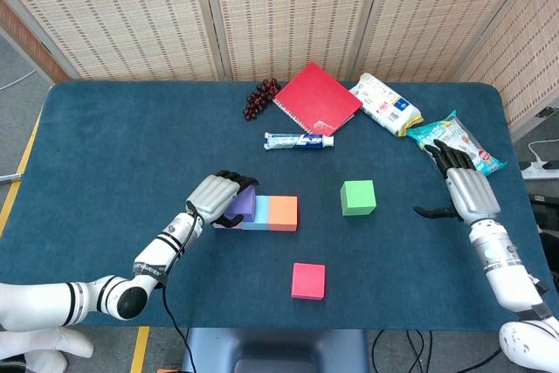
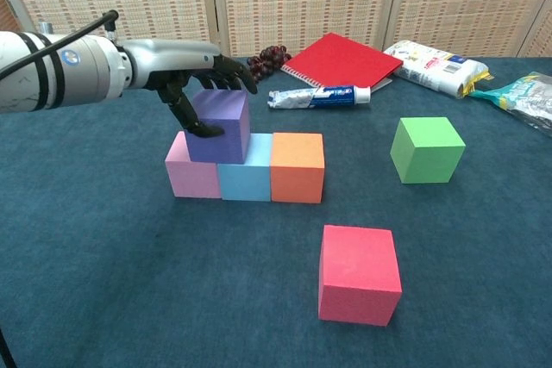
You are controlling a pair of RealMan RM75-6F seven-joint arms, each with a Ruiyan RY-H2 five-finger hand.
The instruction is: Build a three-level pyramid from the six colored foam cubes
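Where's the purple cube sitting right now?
In the chest view the purple cube sits left of centre, atop the seam between the pink cube and light blue cube, being released by the left hand.

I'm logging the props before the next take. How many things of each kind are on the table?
Foam cubes: 6: pink, light blue, orange, purple, green, red
Snack packets: 2
Red notebook: 1
Toothpaste tube: 1
Bunch of grapes: 1
Total: 11
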